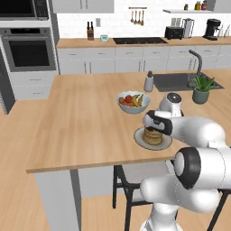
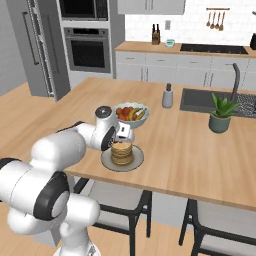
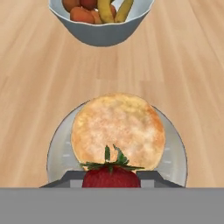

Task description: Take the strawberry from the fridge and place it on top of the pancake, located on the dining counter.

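Left base view: gripper (image 1: 153, 127) hangs just above the pancake (image 1: 153, 135), a round tan stack on a flat grey plate (image 1: 140, 139) on the light wood dining counter (image 1: 81, 122). White bowl (image 1: 132, 103) of mixed fruit sits just behind. Grip state cannot be told here.
Right base view: same stack (image 2: 122, 152) on its plate (image 2: 108, 161); bowl (image 2: 131, 114) holds red, orange and yellow pieces. Grey fridge (image 2: 37, 45) stands well apart, far left.
Hand view: strawberry (image 3: 111, 176), red with a green leafy cap, clamped between the dark fingertips (image 3: 70, 178), held over the near edge of the pancake (image 3: 118, 130). Pancake top is mottled golden, circular; plate rim (image 3: 59, 144) smooth grey. Bowl (image 3: 101, 27) above.
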